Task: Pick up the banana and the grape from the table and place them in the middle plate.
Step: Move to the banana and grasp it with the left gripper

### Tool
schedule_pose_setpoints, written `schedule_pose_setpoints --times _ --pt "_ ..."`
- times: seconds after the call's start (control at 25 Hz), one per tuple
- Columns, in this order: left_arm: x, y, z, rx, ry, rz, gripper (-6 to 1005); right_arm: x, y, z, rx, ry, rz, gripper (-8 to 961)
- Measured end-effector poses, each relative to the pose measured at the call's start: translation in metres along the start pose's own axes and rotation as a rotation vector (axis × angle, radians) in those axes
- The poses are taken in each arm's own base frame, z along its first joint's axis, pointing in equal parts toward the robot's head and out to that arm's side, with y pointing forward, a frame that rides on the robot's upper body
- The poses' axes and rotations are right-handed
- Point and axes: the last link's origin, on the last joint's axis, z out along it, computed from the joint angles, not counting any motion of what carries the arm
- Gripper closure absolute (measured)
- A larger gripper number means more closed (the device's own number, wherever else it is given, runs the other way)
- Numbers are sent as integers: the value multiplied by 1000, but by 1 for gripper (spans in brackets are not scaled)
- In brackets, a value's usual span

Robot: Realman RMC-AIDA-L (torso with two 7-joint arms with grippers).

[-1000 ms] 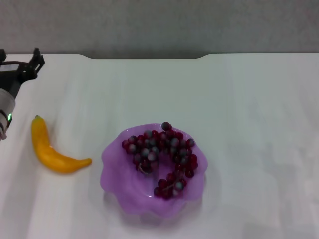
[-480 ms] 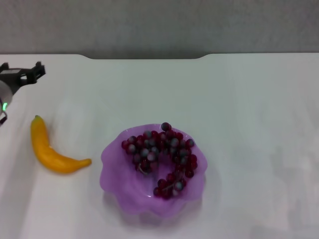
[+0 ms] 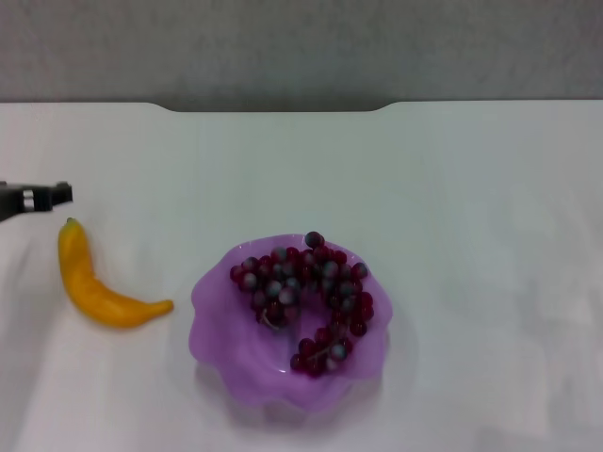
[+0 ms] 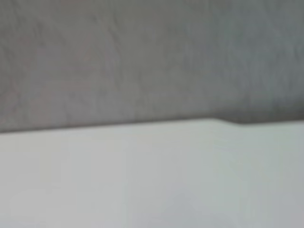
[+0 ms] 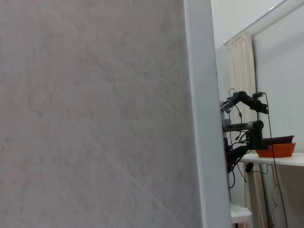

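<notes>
The banana (image 3: pixel 94 282) lies on the white table (image 3: pixel 471 207) at the left, curved, its greenish tip pointing away from me. The grape (image 3: pixel 306 297) bunch rests inside the purple middle plate (image 3: pixel 215 330) at the centre. Part of my left gripper (image 3: pixel 57 195) pokes in from the left edge, just beyond the banana's tip and apart from it. The left wrist view holds only bare table (image 4: pixel 152 180) and a grey wall. My right gripper is out of view.
A grey wall (image 3: pixel 301 47) runs behind the table's far edge. The right wrist view faces a grey panel (image 5: pixel 95 114), with a distant stand and an orange tray (image 5: pixel 275 151) beyond it.
My left gripper has come from the far left corner toward me, and now sits just beyond the banana's tip. Banana, grape and plate have not moved.
</notes>
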Motion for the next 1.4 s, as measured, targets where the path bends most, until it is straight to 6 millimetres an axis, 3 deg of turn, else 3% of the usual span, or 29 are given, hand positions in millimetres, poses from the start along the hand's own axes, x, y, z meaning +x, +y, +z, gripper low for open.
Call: schedule_pose_setpoints --times 0.24,0.64,1.4 --pt "-16 13 -1 -48 -106 18 212 0 0 0 0 0 1 100" --pt "-34 13 7 -35 -139 -2 217 -1 7 1 -21 -2 6 100" --pt "-49 34 20 -65 -160 8 227 2 8 2 -25 15 6 99"
